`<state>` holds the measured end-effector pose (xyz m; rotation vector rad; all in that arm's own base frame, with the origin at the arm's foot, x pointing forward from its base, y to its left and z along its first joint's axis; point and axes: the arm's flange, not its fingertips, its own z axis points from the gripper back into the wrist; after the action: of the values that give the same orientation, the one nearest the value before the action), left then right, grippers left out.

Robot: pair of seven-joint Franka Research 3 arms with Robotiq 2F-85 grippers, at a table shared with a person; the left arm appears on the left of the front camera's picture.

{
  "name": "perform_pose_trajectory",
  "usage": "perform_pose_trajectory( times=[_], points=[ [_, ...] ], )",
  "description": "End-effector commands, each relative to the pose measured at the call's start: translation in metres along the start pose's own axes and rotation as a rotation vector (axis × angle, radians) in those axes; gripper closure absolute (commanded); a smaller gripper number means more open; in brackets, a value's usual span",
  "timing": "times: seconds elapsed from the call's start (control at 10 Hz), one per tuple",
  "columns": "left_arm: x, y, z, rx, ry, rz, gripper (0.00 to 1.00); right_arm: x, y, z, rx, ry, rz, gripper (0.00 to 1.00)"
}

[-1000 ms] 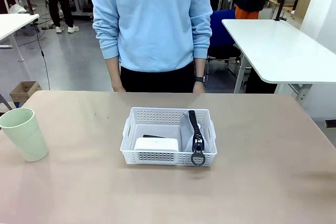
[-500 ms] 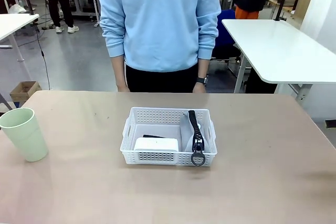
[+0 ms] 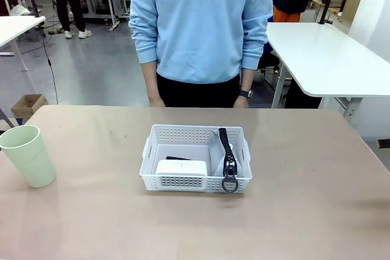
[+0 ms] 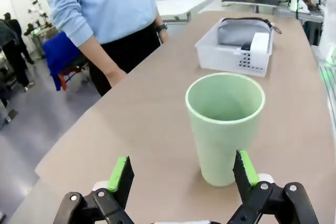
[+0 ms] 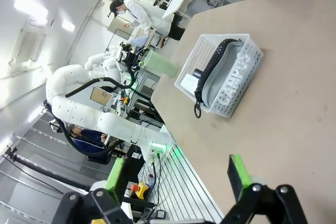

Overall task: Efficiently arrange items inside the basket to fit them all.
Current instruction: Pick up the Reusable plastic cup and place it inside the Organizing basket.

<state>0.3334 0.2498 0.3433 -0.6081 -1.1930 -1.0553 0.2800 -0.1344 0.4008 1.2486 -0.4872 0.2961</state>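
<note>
The white lattice basket [image 3: 195, 182] stands mid-table. Inside it, the grey oval case [image 3: 239, 164] with its black zipper stands on edge along the right side. The small white box [image 3: 181, 167] lies at the front left, and a dark sliver of the black stapler [image 3: 177, 158] shows behind the box. The pale green cup [image 3: 27, 155] stands upright and empty at the table's left edge. My left gripper [image 4: 181, 174] is open just short of the cup [image 4: 226, 124], with nothing held. My right gripper [image 5: 176, 177] is open and empty, well away from the basket [image 5: 202, 51].
A person in a light blue sweatshirt [image 3: 201, 22] stands at the far edge, hands hanging near the tabletop. In the left wrist view the basket [image 4: 220, 59] lies beyond the cup. A white table [image 3: 323, 53] stands at the back right.
The person has shifted to the right along the far edge. The basket, its contents and the cup have not moved.
</note>
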Motion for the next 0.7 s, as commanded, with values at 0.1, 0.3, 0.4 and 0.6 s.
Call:
perform_pose_trajectory(
  times=[0.1, 0.3, 0.4, 0.6],
  points=[
    [0.01, -0.001, 0.009, -0.035, -0.043, -0.013, 0.0, 0.0, 0.002, 0.0, 0.009, -0.006, 0.013, 0.0],
    [0.001, 0.0, -0.008, -0.083, 0.002, -0.034, 0.0, 0.0, 0.002, 0.0, 0.009, -0.006, 0.013, 0.0],
    [-0.005, 0.001, -0.011, -0.107, 0.005, -0.042, 0.0, 0.0, 0.002, 0.0, 0.009, -0.006, 0.013, 0.0],
    [-0.021, 0.004, -0.017, -0.137, 0.076, -0.028, 0.0, 0.0, 0.002, 0.0, 0.009, -0.006, 0.013, 0.0]
  ],
)
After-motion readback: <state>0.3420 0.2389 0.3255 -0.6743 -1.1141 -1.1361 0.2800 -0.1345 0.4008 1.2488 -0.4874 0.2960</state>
